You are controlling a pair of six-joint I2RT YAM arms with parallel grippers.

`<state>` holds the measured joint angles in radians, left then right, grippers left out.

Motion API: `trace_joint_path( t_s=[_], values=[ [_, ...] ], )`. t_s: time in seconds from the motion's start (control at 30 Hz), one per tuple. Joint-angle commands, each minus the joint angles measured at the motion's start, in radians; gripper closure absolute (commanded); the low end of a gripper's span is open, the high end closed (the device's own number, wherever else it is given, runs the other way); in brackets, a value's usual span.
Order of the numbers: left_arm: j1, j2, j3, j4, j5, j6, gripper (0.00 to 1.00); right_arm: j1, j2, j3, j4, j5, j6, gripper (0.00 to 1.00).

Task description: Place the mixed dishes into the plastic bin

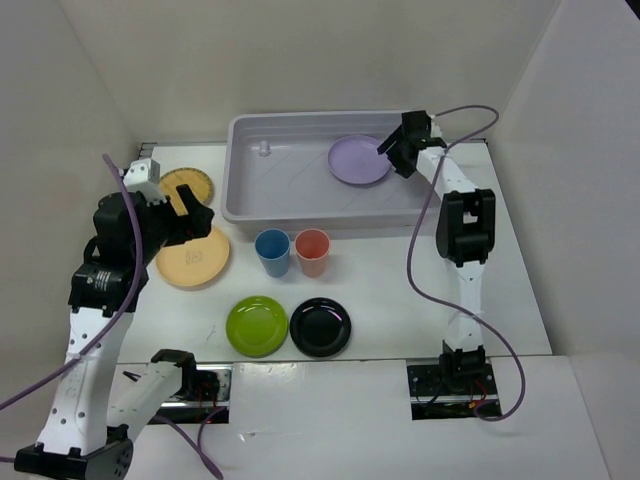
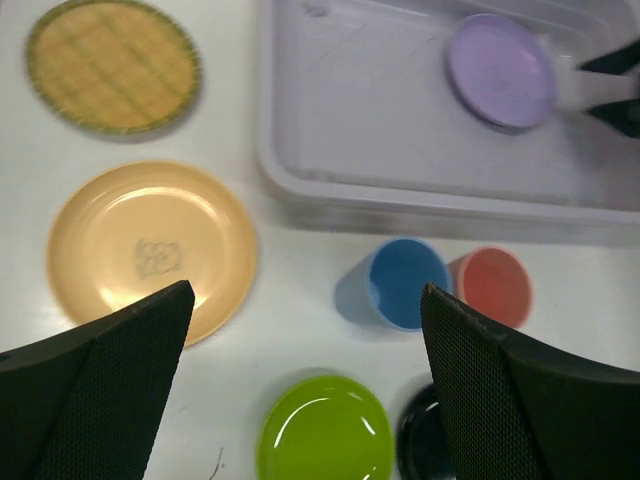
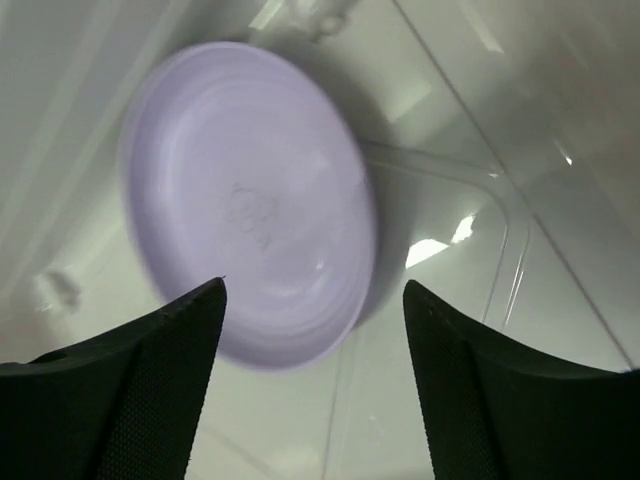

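Lilac plate (image 1: 360,160), orange plate (image 1: 192,258), green plate (image 1: 257,325), black plate (image 1: 321,326), blue cup (image 1: 272,250), red cup (image 1: 312,250), pale grey bin (image 1: 290,180), yellow-brown checked disc (image 2: 112,65).

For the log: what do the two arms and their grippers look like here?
White links, black joint housings and a purple cable on left arm and right arm. Black wedge-shaped fingers with finely textured pads on left gripper and right gripper.
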<state>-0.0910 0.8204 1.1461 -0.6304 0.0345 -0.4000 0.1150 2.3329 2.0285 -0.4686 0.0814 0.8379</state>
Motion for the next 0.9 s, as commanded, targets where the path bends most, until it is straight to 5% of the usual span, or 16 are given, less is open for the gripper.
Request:
trace_joint_path(
  t_s=[0.0,0.1,0.23,0.47,0.7,0.73,0.8,0.87],
  values=[
    [-0.003,0.003,0.041,-0.081,-0.220,-0.037,0.00,0.011,-0.275,-0.034,0.048,0.017,-0.048,0.23],
    [-0.003,0.045,-0.028,-0.091,-0.205,-0.092,0.00,0.011,-0.453,-0.173,0.114,-0.018,-0.057,0.20],
    [0.075,0.053,-0.133,0.053,0.067,-0.251,0.00,0.020,-0.650,-0.414,0.209,-0.119,-0.057,0.17],
    [0.165,-0.124,-0.249,0.124,0.019,-0.437,0.19,0.069,-0.878,-0.582,0.196,-0.143,-0.129,0.16],
    [0.185,-0.109,-0.407,0.158,0.058,-0.618,0.85,0.097,-0.992,-0.605,0.173,-0.190,-0.148,0.16],
    [0.194,-0.118,-0.407,0.158,0.042,-0.638,0.88,0.097,-0.992,-0.605,0.173,-0.206,-0.148,0.16],
    [0.203,-0.118,-0.417,0.115,-0.008,-0.689,0.89,0.107,-1.003,-0.614,0.173,-0.216,-0.148,0.16],
    [0.203,-0.118,-0.440,0.104,-0.034,-0.698,0.51,0.107,-1.014,-0.623,0.173,-0.216,-0.148,0.16]
  ],
)
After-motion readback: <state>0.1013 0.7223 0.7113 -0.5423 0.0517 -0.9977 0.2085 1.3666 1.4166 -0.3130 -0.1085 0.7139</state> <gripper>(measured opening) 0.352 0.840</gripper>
